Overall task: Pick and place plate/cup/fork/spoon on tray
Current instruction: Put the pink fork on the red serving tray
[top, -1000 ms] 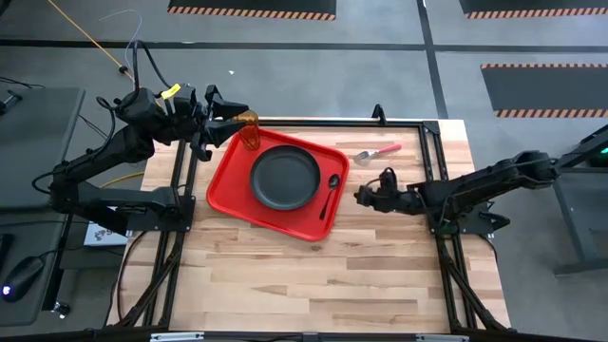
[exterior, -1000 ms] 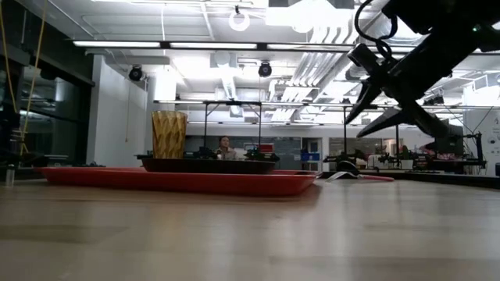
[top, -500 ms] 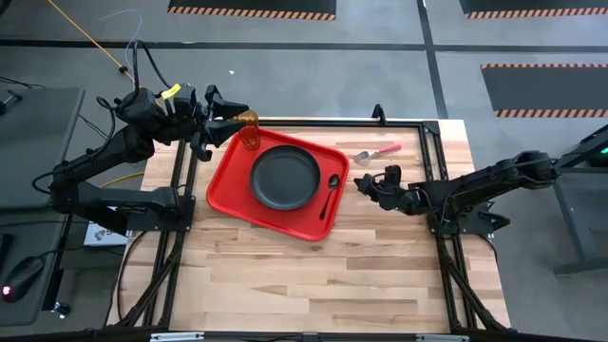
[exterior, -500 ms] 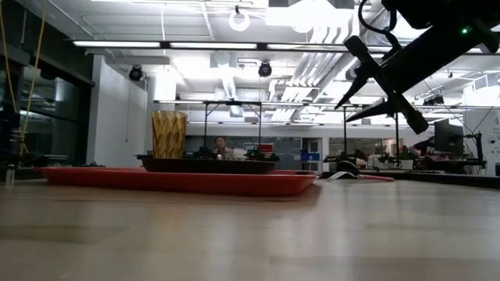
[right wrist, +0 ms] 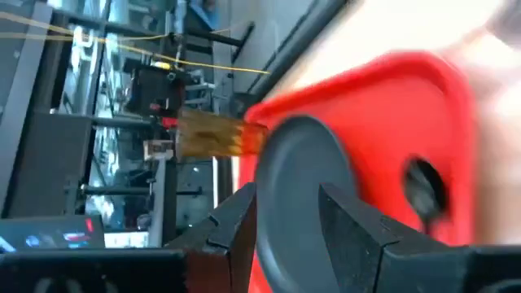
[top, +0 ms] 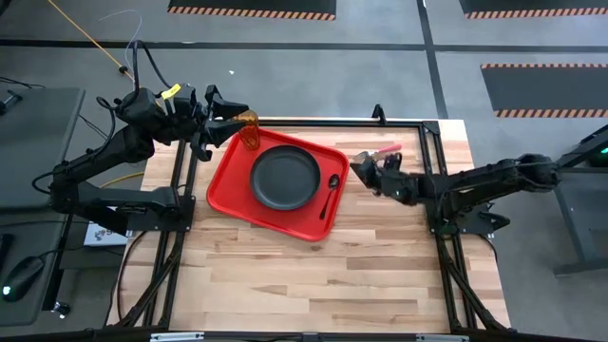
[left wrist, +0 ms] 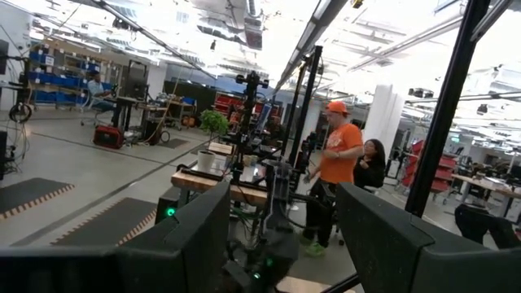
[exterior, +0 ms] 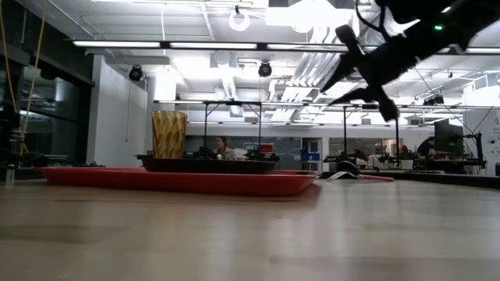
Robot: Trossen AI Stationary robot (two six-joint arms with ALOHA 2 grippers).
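high view is showing the right gripper [top: 359,168] hanging open and empty over the fork [top: 378,151], beside the tray [top: 231,171]; the left gripper [top: 228,116] is waiting open.

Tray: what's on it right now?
On the tray: the plate in the middle, the cup at a far corner, the spoon beside the plate. The fork lies off it, partly hidden by the right gripper.

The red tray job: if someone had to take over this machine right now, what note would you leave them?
Left pincer: open, empty, parked high above the table.
Right pincer: open, empty, raised over the table by the fork.
Done: plate, cup and spoon are on the tray.
Left: the fork lies on the table beyond the tray; pick it up and put it on the tray.
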